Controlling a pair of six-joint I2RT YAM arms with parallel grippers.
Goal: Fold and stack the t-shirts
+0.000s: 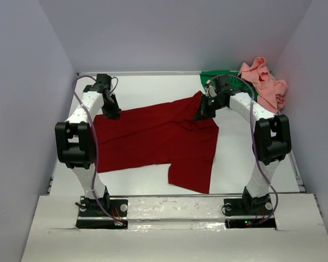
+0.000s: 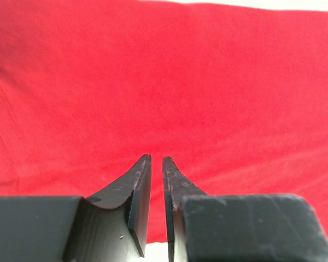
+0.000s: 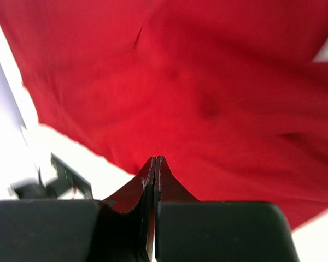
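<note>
While the red shirt (image 1: 153, 139) sprawls on the desk (image 1: 235, 164), left tool (image 2: 156, 159) stands slightly apart, right tool (image 3: 154, 159) together.

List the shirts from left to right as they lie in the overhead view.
red shirt → green shirt → pink shirt

Colours: dark red t-shirt (image 1: 153, 139), green t-shirt (image 1: 218, 75), salmon pink t-shirt (image 1: 265, 84), white table (image 1: 246, 164).
</note>
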